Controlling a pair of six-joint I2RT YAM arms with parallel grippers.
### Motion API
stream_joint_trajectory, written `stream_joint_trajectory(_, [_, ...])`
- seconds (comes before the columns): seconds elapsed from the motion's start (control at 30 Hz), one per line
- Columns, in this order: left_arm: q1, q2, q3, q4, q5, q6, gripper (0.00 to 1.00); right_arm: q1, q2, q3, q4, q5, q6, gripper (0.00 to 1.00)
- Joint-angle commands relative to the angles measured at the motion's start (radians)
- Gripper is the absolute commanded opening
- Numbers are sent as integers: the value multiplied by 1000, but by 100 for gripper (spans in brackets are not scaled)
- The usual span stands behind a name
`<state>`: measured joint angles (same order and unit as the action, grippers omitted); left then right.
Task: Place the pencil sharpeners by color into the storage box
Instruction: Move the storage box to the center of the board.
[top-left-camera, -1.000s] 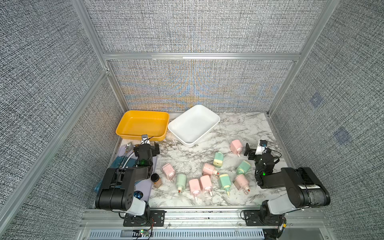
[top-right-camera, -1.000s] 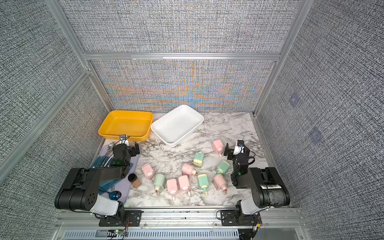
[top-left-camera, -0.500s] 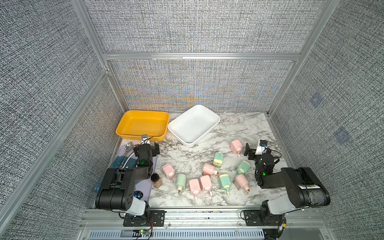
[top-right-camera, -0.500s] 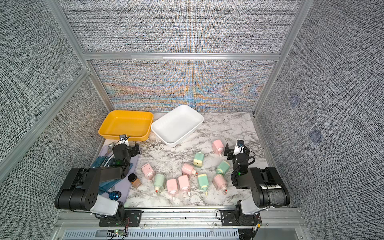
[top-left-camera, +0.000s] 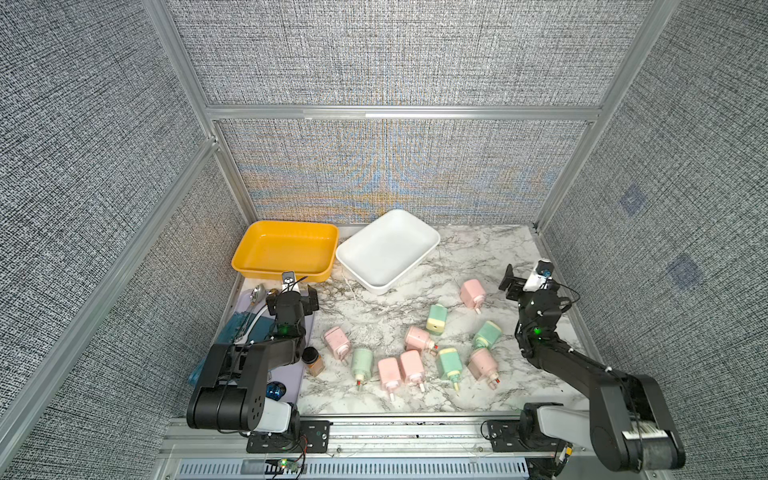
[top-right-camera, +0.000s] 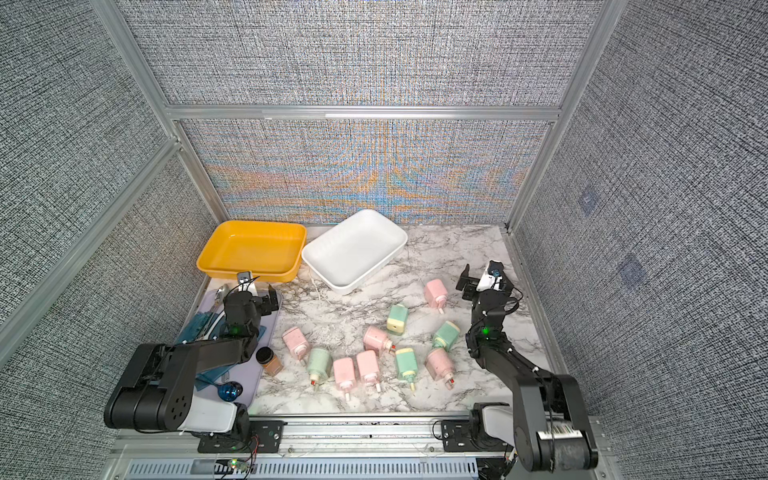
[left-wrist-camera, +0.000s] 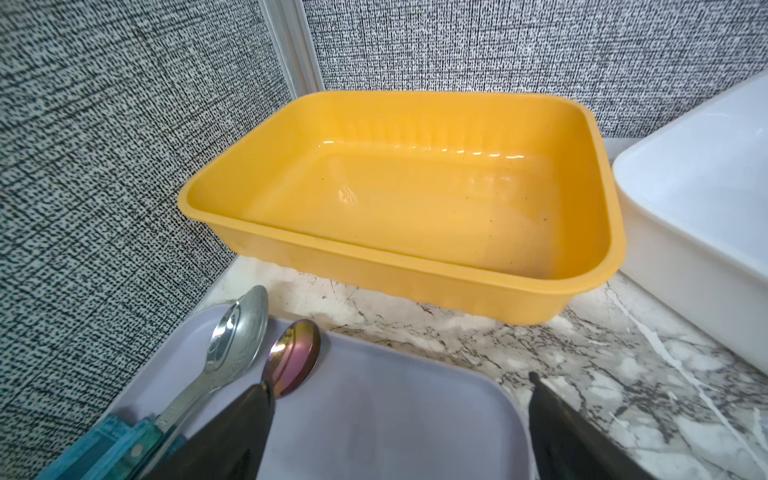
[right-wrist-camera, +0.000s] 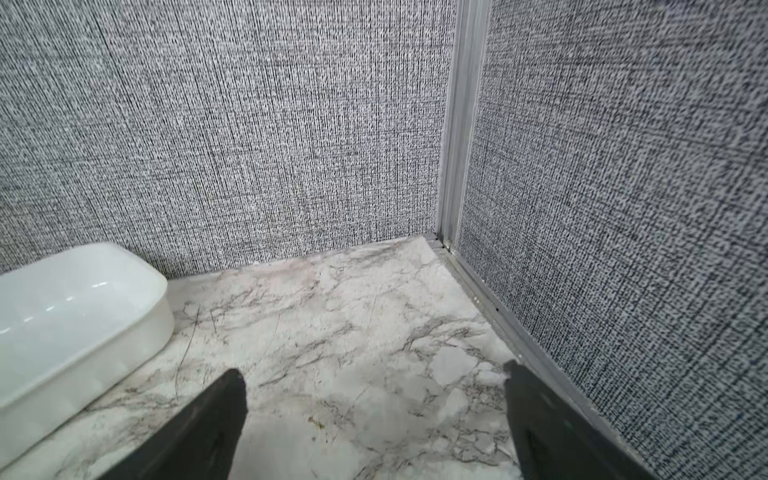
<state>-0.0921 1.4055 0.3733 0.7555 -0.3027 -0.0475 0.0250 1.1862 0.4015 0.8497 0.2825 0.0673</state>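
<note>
Both top views find us with both pairs of jaws spread and empty, our right arm (top-left-camera: 539, 328) nearest the rearmost pink sharpener (top-left-camera: 472, 293), which lies on the bench (top-left-camera: 478, 249) just to its left, crank pointing frontward.

Marble table (top-left-camera: 478, 249): 10 sharpeners (top-left-camera: 411, 365) (6 pink, 4 green), yellow box (top-left-camera: 286, 249), white box (top-left-camera: 386, 249), tray (top-left-camera: 293, 378).

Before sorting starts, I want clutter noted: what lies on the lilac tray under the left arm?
A silver spoon, an iridescent spoon, something teal and a blue ball show on the lilac tray. The left arm covers much of it; anything beneath is hidden.
</note>
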Motion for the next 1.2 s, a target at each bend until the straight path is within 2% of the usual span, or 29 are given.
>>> stream_joint_trajectory(0.0, [-1, -118, 77, -203, 34, 22, 99, 3, -71, 42, -160, -19, 34, 99])
stream_joint_trajectory(0.13, [-31, -194, 177, -393, -87, -28, 99, 6, -135, 80, -238, -44, 130, 99])
stream_joint_trajectory(0.27, [-47, -229, 289, -575, -76, -225, 99, 6, -164, 122, -314, -90, 270, 99])
stream_joint_trajectory(0.33, [-65, -211, 389, -746, -109, -364, 99, 6, -163, 144, -348, -152, 323, 99])
stream_joint_trajectory(0.43, [-84, -150, 525, -976, -91, -567, 99, 6, -129, 197, -414, -263, 361, 99])
stream_joint_trajectory(0.57, [-105, -90, 569, -1039, 14, -740, 99, 8, -46, 297, -504, -429, 376, 99])
stream_joint_trajectory(0.67, [-128, -31, 621, -1088, 68, -820, 99, 28, 35, 407, -615, -516, 356, 99])
stream_joint_trajectory(0.8, [-173, 51, 678, -1109, 145, -901, 99, 82, 147, 579, -808, -511, 304, 99])
stream_joint_trajectory(0.87, [-189, 96, 717, -1140, 166, -935, 99, 112, 187, 623, -848, -501, 288, 99])
stream_joint_trajectory(1.07, [-246, 240, 850, -1266, 141, -1061, 99, 173, 230, 649, -863, -460, 284, 99])
stream_joint_trajectory(1.17, [-277, 324, 929, -1303, 150, -1069, 95, 187, 231, 652, -874, -444, 283, 99])
